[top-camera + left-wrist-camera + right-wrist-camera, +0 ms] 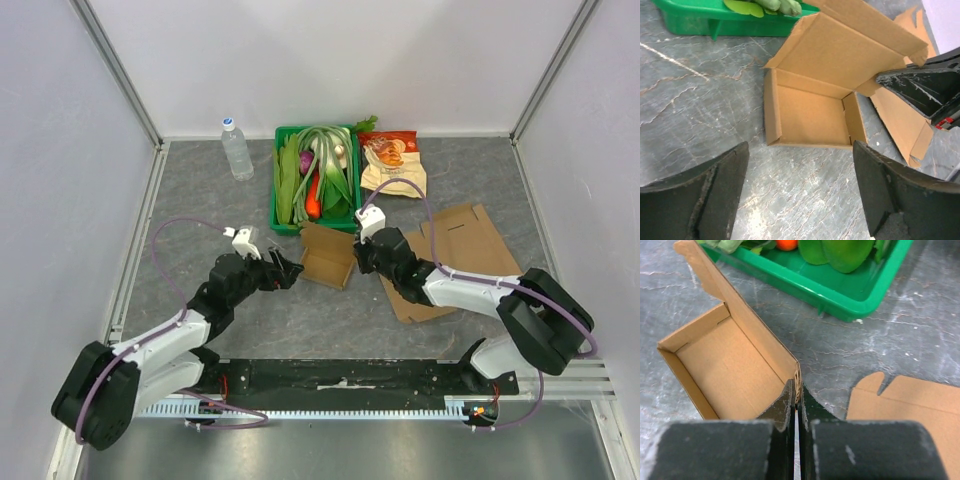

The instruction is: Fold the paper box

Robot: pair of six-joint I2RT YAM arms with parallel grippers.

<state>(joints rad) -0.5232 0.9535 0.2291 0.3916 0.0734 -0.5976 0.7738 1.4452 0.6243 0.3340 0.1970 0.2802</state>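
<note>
The brown paper box (328, 255) stands partly folded on the grey table, its tray open and its lid flap raised. It fills the left wrist view (812, 112) and shows in the right wrist view (727, 365). My right gripper (362, 252) is shut on the right edge of the box's raised lid flap, pinching the cardboard edge between its fingertips (790, 399). My left gripper (285, 270) is open and empty just left of the box, its fingers (715, 185) wide apart on the near side of the tray's front wall.
A green crate (315, 180) of vegetables stands just behind the box. A flat unfolded cardboard sheet (470, 245) lies under the right arm. A water bottle (236, 148) stands at the back left and a snack bag (392, 162) at the back right.
</note>
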